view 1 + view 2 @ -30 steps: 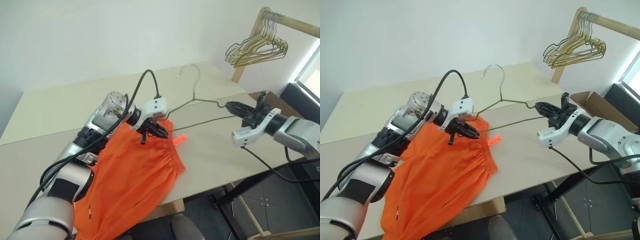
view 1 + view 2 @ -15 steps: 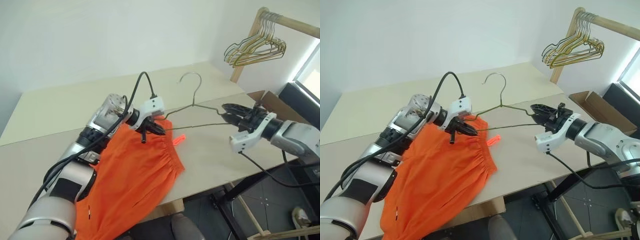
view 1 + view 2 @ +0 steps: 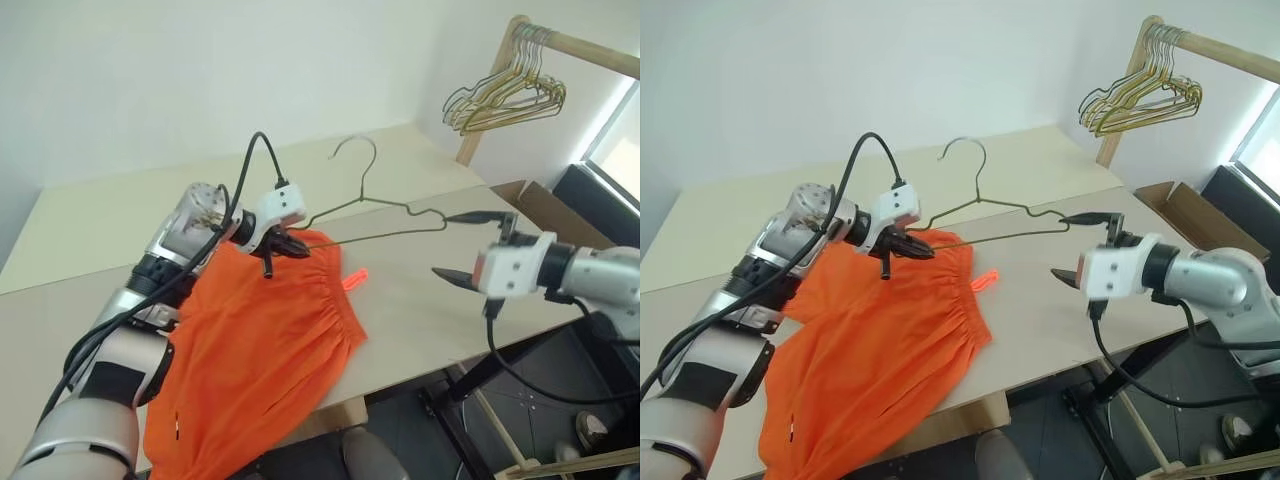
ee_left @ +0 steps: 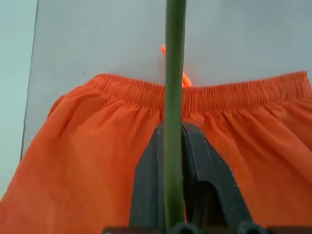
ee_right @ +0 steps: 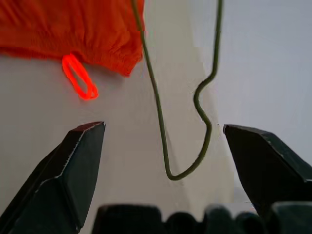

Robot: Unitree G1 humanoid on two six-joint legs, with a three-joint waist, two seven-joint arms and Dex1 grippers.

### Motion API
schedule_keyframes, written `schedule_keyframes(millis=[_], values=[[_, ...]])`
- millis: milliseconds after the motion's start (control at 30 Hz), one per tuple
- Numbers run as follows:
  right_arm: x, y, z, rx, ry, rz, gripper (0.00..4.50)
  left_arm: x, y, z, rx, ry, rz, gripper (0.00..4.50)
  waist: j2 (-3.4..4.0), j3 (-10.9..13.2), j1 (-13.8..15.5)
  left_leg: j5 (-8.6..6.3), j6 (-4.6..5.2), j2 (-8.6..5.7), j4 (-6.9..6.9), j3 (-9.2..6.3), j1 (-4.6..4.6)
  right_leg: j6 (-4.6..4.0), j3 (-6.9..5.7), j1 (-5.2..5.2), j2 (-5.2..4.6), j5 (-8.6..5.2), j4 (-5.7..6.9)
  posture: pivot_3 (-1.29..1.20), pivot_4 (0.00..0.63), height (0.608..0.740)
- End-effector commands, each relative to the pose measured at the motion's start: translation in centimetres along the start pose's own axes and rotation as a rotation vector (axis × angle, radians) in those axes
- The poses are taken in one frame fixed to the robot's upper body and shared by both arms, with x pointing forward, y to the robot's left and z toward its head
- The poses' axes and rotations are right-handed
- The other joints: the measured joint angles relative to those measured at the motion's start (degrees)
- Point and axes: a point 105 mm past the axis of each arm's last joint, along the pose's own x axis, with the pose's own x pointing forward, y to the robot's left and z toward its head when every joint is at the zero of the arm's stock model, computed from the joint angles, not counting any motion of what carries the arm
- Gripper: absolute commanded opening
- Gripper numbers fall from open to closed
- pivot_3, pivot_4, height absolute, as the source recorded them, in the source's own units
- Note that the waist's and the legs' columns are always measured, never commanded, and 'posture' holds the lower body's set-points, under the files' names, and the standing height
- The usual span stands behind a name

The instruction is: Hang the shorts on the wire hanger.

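Note:
The bright orange shorts lie spread on the table, waistband toward the middle, with the drawstring loop beside it. My left gripper hovers over the waistband, shut on the left end of the wire hanger. In the left wrist view the wire hanger runs straight up between the black fingers. The hanger's hook stands up above the table. My right gripper is open at the hanger's right end, which in the right wrist view sits as a bend between the spread fingers, touching neither.
A wooden rack with a bunch of gold and pale hangers stands at the far right. A cardboard box sits beyond the table's right side. The table's front edge runs under the lower part of the shorts.
My right gripper let go of the hanger's right end, opened wide, rolled and drew back a little. My left gripper carried the hanger leftward; only that gripper holds it now.

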Motion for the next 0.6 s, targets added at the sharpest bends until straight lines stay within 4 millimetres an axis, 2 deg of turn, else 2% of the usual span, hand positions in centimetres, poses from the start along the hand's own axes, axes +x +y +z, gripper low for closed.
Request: schedule_keyframes(millis=[33,133,300,600], values=[[-1.2,-1.6,1.4,0.170,0.022,0.090,4.49,-1.2,-0.2,1.4,0.102,-0.040,0.006,0.00,0.01,-0.01,0.93,0.00,0.00,0.00,0.00,-0.04,0.01,0.00,-0.01,0.00,0.00,0.00,0.01,-0.21,0.000,0.740],[-1.7,-0.9,1.1,0.258,0.090,0.248,4.49,-1.6,-0.8,1.6,0.121,-0.051,-0.006,0.00,0.04,-0.03,2.57,0.00,0.01,0.02,0.00,-0.11,-0.01,0.01,-0.11,-0.08,0.04,-0.01,-0.02,-0.19,0.000,0.740],[-0.5,-1.2,0.4,0.411,0.138,0.310,4.49,-2.4,-1.9,2.1,0.159,-0.079,-0.039,0.00,0.05,-0.04,4.46,0.00,0.00,-0.04,0.04,-0.08,-0.10,0.03,-0.06,-0.23,-0.04,-0.03,-0.01,-0.19,0.000,0.740],[1.6,-0.6,0.0,0.422,0.189,0.392,4.49,-2.6,-2.4,2.6,0.170,-0.085,-0.048,0.00,0.06,-0.05,7.06,0.00,0.00,-0.16,0.06,-0.09,-0.19,0.06,-0.10,-0.33,-0.17,-0.05,0.02,-0.16,0.000,0.740]])
